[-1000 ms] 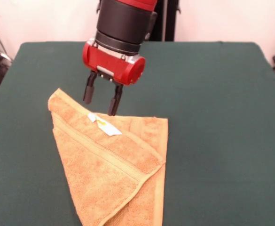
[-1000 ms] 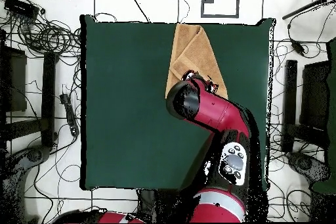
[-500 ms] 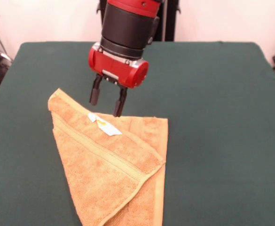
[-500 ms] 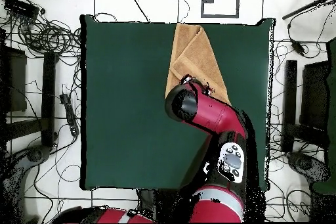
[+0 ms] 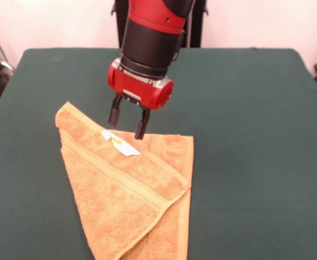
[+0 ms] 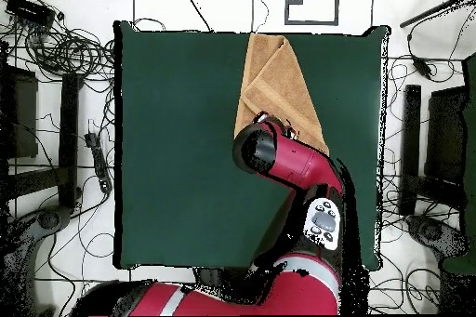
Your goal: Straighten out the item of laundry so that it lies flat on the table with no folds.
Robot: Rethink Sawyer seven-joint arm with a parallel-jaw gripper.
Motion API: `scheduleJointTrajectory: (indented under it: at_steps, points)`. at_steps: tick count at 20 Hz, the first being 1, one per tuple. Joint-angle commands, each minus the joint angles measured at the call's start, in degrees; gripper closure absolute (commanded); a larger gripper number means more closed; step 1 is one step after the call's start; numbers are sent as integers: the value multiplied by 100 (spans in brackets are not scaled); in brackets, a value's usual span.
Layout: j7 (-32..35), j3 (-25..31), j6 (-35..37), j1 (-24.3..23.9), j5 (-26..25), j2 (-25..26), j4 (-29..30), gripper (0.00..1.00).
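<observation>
So the towel (image 5: 131, 189) is folded over into a rough triangle sitting in the lower middle of the front view, on the green table (image 5: 245, 135). Its bottom tip runs off the lower edge of the frame, so you can't see how the fold ends down there. One layer lies over another, with a second layer peeking out along the right side. A woven band runs diagonally across the top layer, and the little white tag (image 5: 120, 143) sits near the upper edge of the cloth.

The gripper (image 5: 128, 120) hangs just above that upper edge, right next to the tag, with its two dark fingers (image 5: 142, 123) fully open and nothing between them. Whether the tips actually touch the cloth is hard to say from this angle.

In the overhead view the towel (image 6: 274, 76) shows at the top of the table (image 6: 177, 146), right of centre, reaching up to the table's top edge. The red arm (image 6: 293, 160) covers its lower corner, and the gripper itself is partly hidden under the arm there.
</observation>
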Motion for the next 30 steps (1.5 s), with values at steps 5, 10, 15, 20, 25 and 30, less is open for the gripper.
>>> scheduleJointTrajectory:
  at_steps: [5,10,15,20,25,30]
  points:
    - [774,945,211,146,-20,875,190,0]
    - [779,1030,129,125,-20,1023,176,0]
    - [725,1090,4,74,-88,1125,196,0]
    - [674,1079,-279,21,-169,1387,45,0]
    - [614,896,-442,26,-195,1635,-309,0]
    - [669,721,-752,28,-271,1718,-491,0]
